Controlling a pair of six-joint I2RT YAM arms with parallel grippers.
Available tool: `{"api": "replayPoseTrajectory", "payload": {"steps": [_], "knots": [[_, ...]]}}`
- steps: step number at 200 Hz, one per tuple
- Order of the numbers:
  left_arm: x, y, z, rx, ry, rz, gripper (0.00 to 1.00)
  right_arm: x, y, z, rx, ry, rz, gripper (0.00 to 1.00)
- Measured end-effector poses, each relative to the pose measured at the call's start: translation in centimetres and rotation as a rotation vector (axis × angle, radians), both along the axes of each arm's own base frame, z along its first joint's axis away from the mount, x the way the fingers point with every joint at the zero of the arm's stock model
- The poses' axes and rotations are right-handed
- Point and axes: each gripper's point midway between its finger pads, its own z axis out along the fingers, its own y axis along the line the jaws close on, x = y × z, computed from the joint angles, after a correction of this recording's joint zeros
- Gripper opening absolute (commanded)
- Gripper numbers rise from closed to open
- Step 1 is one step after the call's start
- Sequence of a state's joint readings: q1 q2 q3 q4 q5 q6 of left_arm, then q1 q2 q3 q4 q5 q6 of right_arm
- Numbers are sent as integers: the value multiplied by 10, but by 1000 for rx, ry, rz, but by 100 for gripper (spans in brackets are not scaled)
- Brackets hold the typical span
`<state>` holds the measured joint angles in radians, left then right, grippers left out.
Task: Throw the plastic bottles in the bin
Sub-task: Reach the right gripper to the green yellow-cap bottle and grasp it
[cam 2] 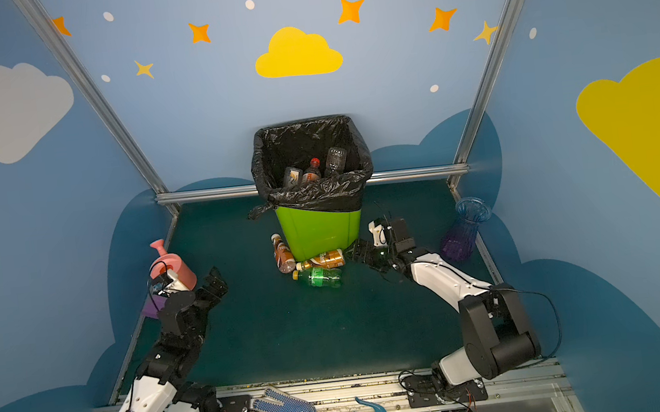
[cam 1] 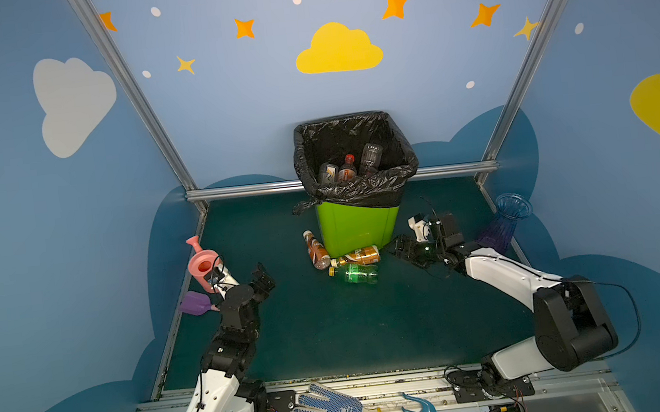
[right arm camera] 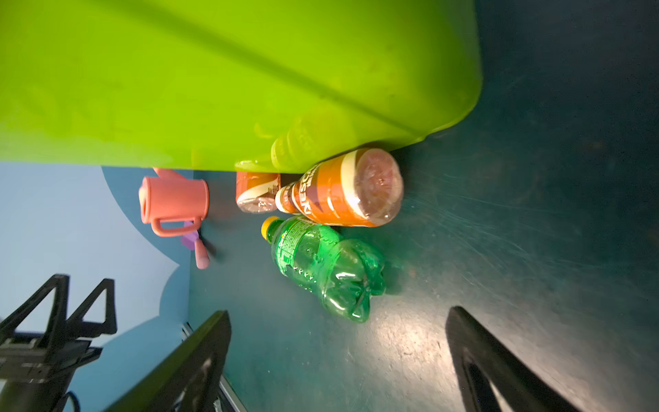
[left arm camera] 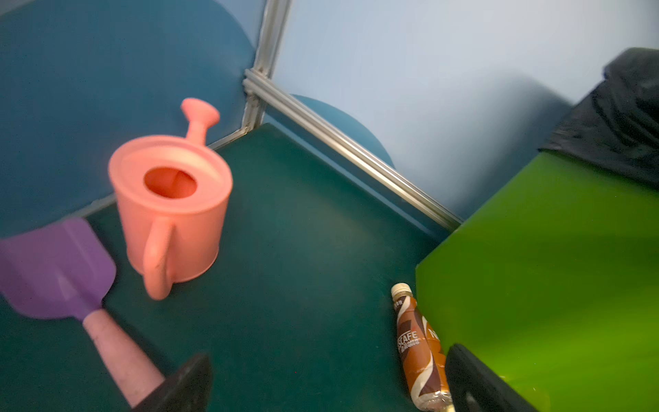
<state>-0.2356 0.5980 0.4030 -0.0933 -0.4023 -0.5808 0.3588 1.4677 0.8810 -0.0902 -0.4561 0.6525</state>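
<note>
The bin (cam 1: 358, 229), lined with a black bag (cam 1: 360, 193), holds a red-capped bottle (cam 1: 348, 167), a dark clear bottle (cam 1: 371, 156) and a grey-labelled bottle (cam 1: 328, 173) (their print is too small to read). Against its foot lie a brown bottle (left arm camera: 415, 342) and an orange bottle (right arm camera: 338, 192), both lettered NESCAFE. Beside them lies a green bottle (right arm camera: 321, 264), possibly Sprite. The left gripper (cam 1: 264, 278) and the right gripper (cam 1: 399, 250) both gape, empty.

Both arms stretch forward and low, the left pincer (cam 1: 264, 275) and right pincer (cam 1: 399, 248) each with jaws spread wide, gripping nothing.
</note>
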Motion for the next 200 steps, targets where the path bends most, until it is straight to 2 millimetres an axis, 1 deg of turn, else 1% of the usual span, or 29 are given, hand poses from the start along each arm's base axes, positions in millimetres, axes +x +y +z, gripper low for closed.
{"api": "replayPoseTrajectory", "payload": {"steps": [17,36,67,90,118,139,154,185,200], "knots": [[-5,8,-19,-42,33,44,100,-3,9,-3,-6,5,25,92],[-7,12,-33,-78,69,70,100,-8,23,-10,-17,17,63,91],[-2,12,-53,-117,143,73,100,-17,54,-17,-48,16,144,85],[1,8,-68,-134,211,61,100,-21,72,-16,-84,-4,203,85],[6,3,-75,-156,246,43,100,-20,91,-8,-139,-56,261,86],[8,0,-79,-166,261,29,100,-18,101,-9,-178,-81,293,86],[8,-1,-81,-171,268,22,100,-17,106,-15,-204,-80,312,86],[9,-2,-83,-177,275,17,100,-20,112,-36,-258,-47,353,86],[9,-1,-83,-179,275,17,100,-22,114,-40,-275,-39,371,84]]}}
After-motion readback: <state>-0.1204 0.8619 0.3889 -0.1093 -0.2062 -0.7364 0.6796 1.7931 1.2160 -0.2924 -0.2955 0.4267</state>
